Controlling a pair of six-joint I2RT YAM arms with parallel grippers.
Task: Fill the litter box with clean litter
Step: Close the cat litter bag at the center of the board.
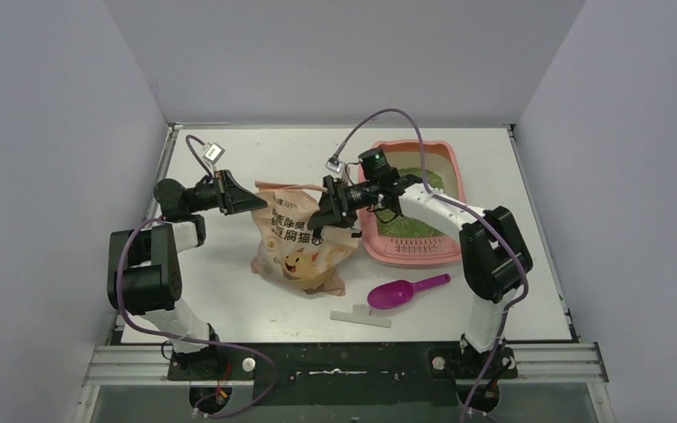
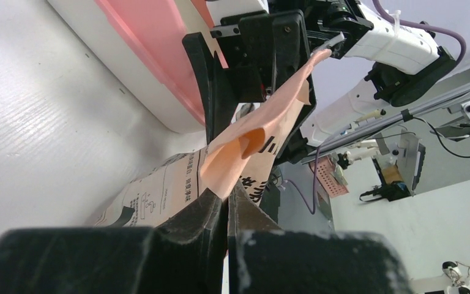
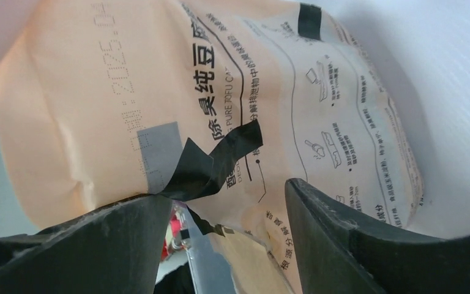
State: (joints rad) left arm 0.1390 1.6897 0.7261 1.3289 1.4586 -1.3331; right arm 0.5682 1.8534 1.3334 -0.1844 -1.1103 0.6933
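A white table (image 1: 229, 291) walled in grey carries everything. At its middle slumps the paper litter bag (image 1: 300, 256). Just right of the bag sits the litter box (image 1: 456, 181), with a thin bed of green litter (image 1: 403, 226) in it. The left gripper (image 2: 227, 197) is pinched tight on the bag's upper flap. The right gripper (image 3: 226, 202) stands wide at the bag's top right edge, gripping nothing. The bag looks soft, crinkly and bottom-heavy, likely to sag, so holds at both top corners seem wisest.
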